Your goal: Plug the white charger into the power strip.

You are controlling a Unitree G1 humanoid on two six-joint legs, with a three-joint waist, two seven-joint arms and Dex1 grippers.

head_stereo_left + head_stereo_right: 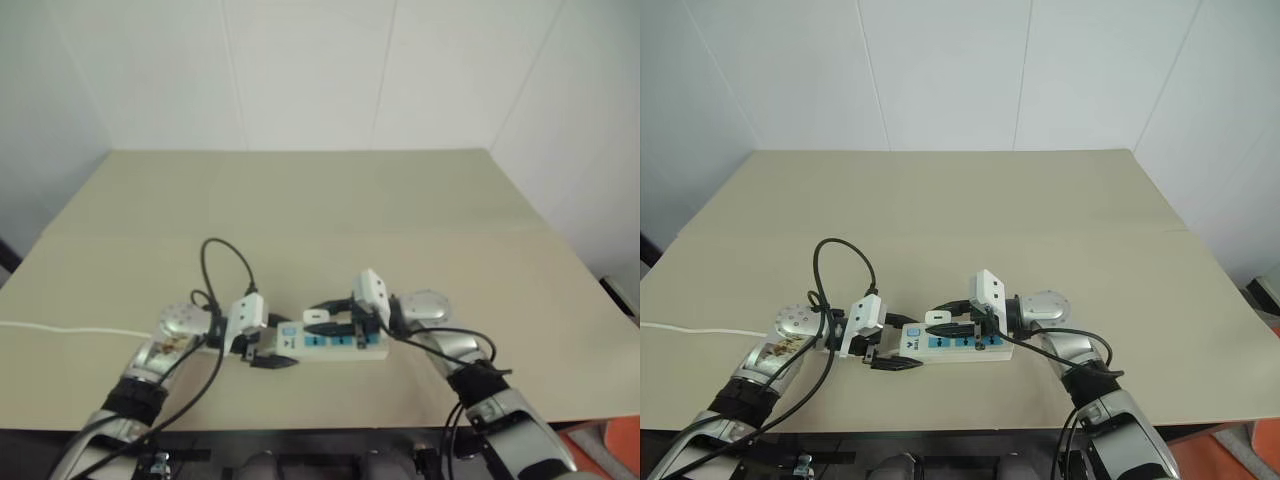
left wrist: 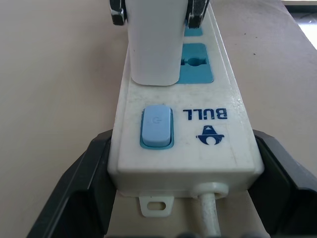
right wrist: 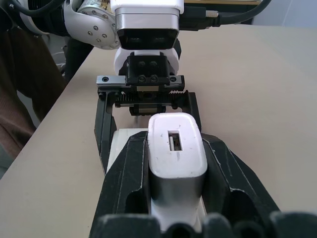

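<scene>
Left pincer (image 1: 880, 357): clamping the switch end of the power strip (image 2: 225, 148) on the tabletop (image 1: 970, 200). Right pincer (image 3: 176, 208): gripping the white charger (image 3: 176, 148) over the socket nearest the switch. Risk: tilted prongs jamming, strip skidding. Left wrist view is revealing the blue switch (image 2: 156, 127); right wrist view, the charger's port.

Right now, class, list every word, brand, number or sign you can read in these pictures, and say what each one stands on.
"BULL", in blue capitals, seen upside down: on the power strip, beside its blue switch.
A small blue logo figure, no letters: on the power strip next to that word.
A faint power symbol on the switch: too faint to be sure.
The white charger: no readable text.
</scene>
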